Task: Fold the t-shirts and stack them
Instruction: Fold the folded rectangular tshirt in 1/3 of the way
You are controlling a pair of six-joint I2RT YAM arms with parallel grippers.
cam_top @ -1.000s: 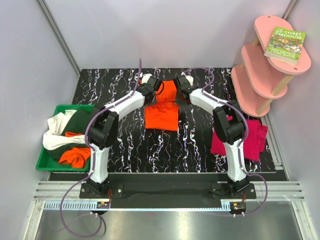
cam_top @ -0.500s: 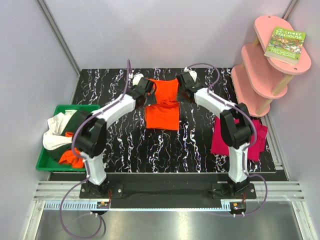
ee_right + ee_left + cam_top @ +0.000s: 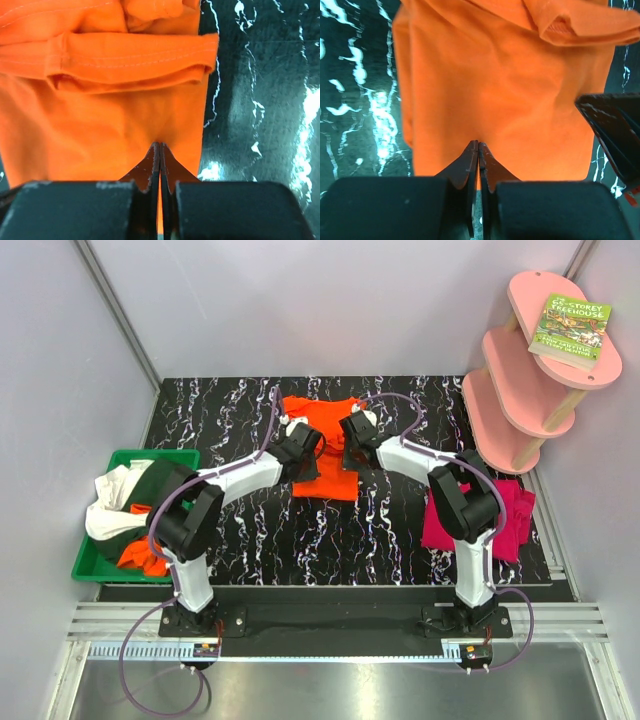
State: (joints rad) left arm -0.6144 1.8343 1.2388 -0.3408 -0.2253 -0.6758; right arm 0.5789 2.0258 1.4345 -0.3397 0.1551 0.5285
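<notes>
A bright orange t-shirt (image 3: 320,412) lies part-folded on the black marbled table (image 3: 230,410), at the back middle. My left gripper (image 3: 305,455) sits on its left side, about halfway down. In the left wrist view its jaws (image 3: 478,145) are shut on nothing, just above the orange cloth (image 3: 495,90). My right gripper (image 3: 351,443) is on the shirt's right side. It is shut (image 3: 159,145) on nothing, over the orange cloth (image 3: 100,120) just below a folded hem. A folded magenta-pink t-shirt (image 3: 503,515) lies at the table's right edge.
A green bin (image 3: 92,565) at the left holds white (image 3: 110,520), dark green and orange shirts. A pink tiered shelf (image 3: 520,380) stands at the back right, and a book (image 3: 570,330) lies on top of it. The right gripper's body shows at the left wrist view's right edge (image 3: 615,135).
Both grippers came nearer from the fold across the shirt's middle, and are shut without holding it. The shirt's far part now lies spread flat at the back.
</notes>
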